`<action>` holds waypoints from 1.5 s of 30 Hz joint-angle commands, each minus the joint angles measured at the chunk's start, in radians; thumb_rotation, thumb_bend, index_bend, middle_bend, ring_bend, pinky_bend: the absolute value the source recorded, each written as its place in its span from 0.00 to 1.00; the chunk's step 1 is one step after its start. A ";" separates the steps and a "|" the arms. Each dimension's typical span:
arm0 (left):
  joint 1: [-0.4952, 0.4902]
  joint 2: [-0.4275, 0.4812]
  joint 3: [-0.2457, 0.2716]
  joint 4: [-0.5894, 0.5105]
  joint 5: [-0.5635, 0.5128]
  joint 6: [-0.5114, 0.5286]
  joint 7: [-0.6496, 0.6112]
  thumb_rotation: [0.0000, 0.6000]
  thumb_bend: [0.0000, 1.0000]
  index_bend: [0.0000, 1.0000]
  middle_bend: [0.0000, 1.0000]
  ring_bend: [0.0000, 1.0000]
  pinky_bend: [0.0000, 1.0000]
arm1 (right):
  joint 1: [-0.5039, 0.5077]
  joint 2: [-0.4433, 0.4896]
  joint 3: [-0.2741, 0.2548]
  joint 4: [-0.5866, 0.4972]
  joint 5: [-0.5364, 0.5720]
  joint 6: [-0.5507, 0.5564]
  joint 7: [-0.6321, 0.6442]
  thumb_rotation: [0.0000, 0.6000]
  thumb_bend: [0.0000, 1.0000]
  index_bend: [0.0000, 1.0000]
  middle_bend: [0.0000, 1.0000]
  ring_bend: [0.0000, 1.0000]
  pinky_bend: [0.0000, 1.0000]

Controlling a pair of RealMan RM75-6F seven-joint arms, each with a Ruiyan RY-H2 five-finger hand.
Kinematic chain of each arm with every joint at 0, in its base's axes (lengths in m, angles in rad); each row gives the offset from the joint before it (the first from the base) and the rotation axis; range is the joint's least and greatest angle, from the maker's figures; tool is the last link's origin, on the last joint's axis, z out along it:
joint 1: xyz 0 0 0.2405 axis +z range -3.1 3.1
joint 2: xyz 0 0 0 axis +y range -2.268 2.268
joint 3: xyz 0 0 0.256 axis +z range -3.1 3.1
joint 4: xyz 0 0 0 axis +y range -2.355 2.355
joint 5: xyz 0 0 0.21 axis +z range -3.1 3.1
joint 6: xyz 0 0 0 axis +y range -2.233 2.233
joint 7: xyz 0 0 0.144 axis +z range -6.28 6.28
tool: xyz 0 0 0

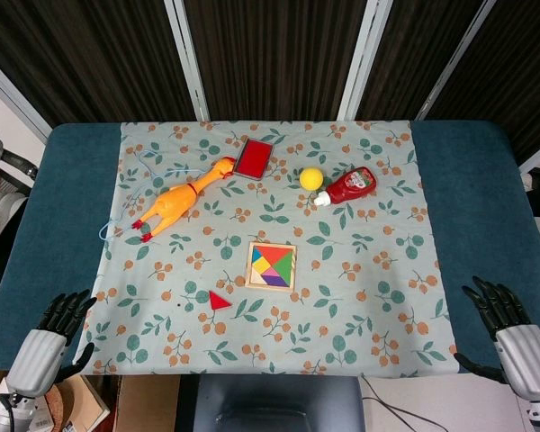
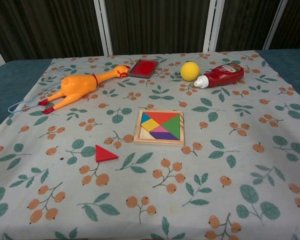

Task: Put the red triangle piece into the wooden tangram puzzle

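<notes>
The red triangle piece (image 1: 219, 301) (image 2: 105, 154) lies flat on the floral cloth, to the left of and nearer than the wooden tangram puzzle (image 1: 272, 266) (image 2: 160, 127). The puzzle is a square wooden tray filled with coloured pieces. My left hand (image 1: 52, 336) hangs at the table's near left corner, fingers spread and holding nothing. My right hand (image 1: 508, 333) sits at the near right corner, also with fingers apart and empty. Both hands are far from the triangle and show only in the head view.
A rubber chicken (image 1: 182, 199) (image 2: 80, 87) with a blue cord lies at the back left. A red flat case (image 1: 254, 157) (image 2: 143, 68), a yellow ball (image 1: 311, 178) (image 2: 190, 71) and a ketchup bottle (image 1: 351, 186) (image 2: 223, 75) lie along the back.
</notes>
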 commanded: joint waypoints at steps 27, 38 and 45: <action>-0.190 -0.274 -0.170 -0.203 -0.342 -0.406 0.185 1.00 0.43 0.17 1.00 1.00 1.00 | 0.022 0.002 -0.002 -0.006 0.000 -0.032 0.015 1.00 0.25 0.00 0.00 0.00 0.00; -0.278 -0.457 -0.253 -0.172 -0.594 -0.432 0.484 1.00 0.43 0.27 1.00 1.00 1.00 | 0.020 0.013 -0.002 -0.001 0.005 -0.021 0.046 1.00 0.25 0.00 0.00 0.00 0.00; -0.315 -0.540 -0.262 -0.130 -0.621 -0.406 0.548 1.00 0.43 0.25 1.00 1.00 1.00 | 0.021 0.017 -0.003 0.003 0.004 -0.020 0.059 1.00 0.25 0.00 0.00 0.00 0.00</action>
